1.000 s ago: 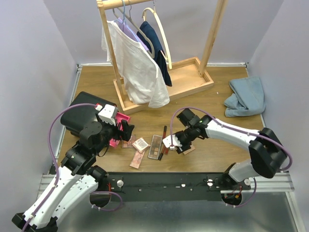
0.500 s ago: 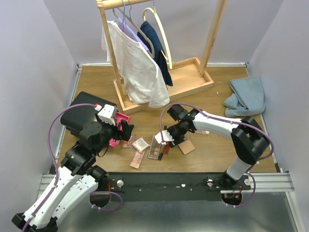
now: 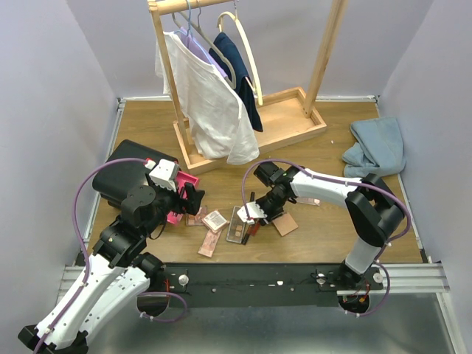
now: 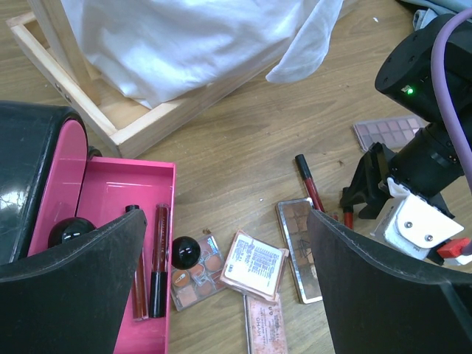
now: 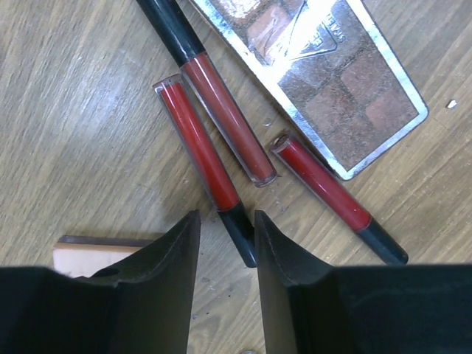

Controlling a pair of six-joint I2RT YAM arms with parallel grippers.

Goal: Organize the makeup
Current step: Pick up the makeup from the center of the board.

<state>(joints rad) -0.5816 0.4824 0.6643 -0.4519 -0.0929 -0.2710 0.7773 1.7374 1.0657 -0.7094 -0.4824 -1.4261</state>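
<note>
The makeup lies in a loose cluster mid-table: a brown palette (image 3: 237, 223), a square peach compact (image 3: 214, 220), a pink palette (image 3: 210, 242) and another compact (image 3: 285, 223). My right gripper (image 3: 254, 214) is down among three red tubes. In the right wrist view the gripper (image 5: 226, 215) is open but narrow, with the black cap of one red tube (image 5: 198, 147) between its fingers, close to the right one. My left gripper (image 4: 227, 221) hangs wide open above the compact (image 4: 254, 262), holding nothing. The pink drawer (image 4: 110, 206) holds two tubes (image 4: 158, 251) and a dark disc (image 4: 71, 231).
The black case (image 3: 125, 177) stands at the left with its pink drawer pulled out. A wooden clothes rack (image 3: 251, 133) with hanging shirts fills the back middle. A blue cloth (image 3: 376, 147) lies at the right. A further palette (image 4: 387, 131) sits behind the right arm.
My right gripper has moved down to the red tubes and narrowed its jaws round one tube's cap. The left arm has not moved.
</note>
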